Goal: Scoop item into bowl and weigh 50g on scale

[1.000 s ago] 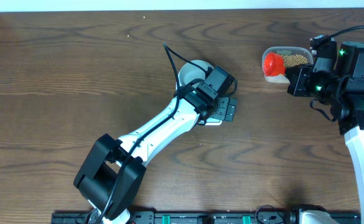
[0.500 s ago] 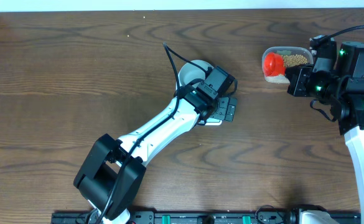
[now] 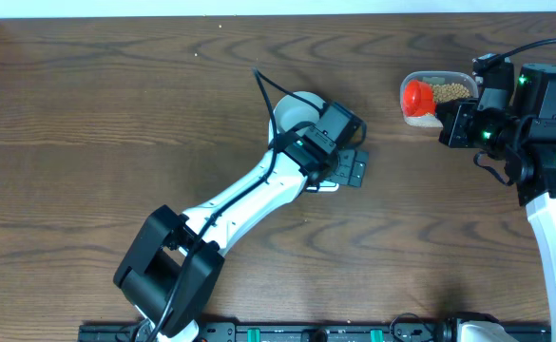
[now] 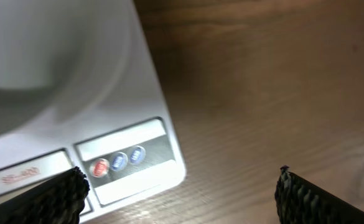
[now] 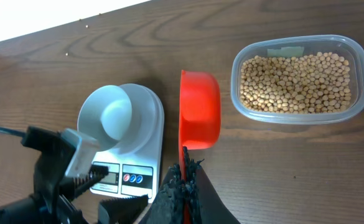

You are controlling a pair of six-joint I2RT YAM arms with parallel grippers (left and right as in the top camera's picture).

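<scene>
The small round tan-yellow beans [image 5: 300,78] sit in the clear plastic tub [image 5: 361,68], with the empty red plastic scoop [image 5: 200,109] close by, pinched by its handle in the right gripper [image 5: 185,177]. The pale round bowl [image 5: 107,115] rests on the white digital scale [image 5: 150,134], and the left gripper [image 4: 182,186] is spread wide over its buttons
</scene>
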